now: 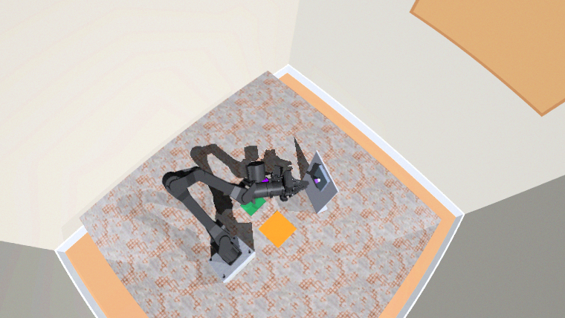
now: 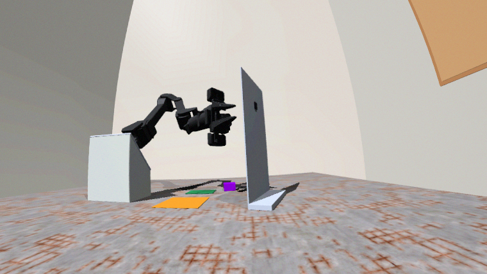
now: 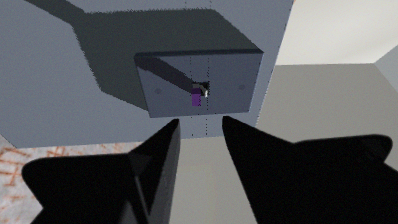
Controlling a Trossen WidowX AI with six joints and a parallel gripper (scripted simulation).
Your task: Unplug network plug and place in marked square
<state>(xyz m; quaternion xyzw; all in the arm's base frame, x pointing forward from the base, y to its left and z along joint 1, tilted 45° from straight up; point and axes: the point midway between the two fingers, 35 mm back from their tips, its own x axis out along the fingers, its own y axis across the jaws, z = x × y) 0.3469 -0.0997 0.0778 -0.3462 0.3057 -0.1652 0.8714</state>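
The grey upright panel (image 1: 322,197) (image 2: 254,143) (image 3: 50,75) stands on the table. Its raised socket block (image 3: 165,95) holds the purple plug (image 3: 196,99) (image 1: 317,180), with the thin pale tab (image 3: 203,89) on top of it. My gripper (image 1: 302,185) (image 2: 234,112) (image 3: 201,123) is open and holds nothing. It points at the panel and stands a short way in front of the socket, touching neither the panel nor the plug. In the wrist view the plug sits just above the gap between the fingertips. From the exterior view the plug is hidden behind the panel.
An orange square (image 1: 277,228) (image 2: 181,202) and a green square (image 1: 253,206) (image 2: 200,191) are marked flat on the table between the arm's pedestal (image 1: 233,266) (image 2: 109,168) and the panel. A small purple cube (image 2: 229,185) (image 1: 265,180) lies on the table beneath the arm.
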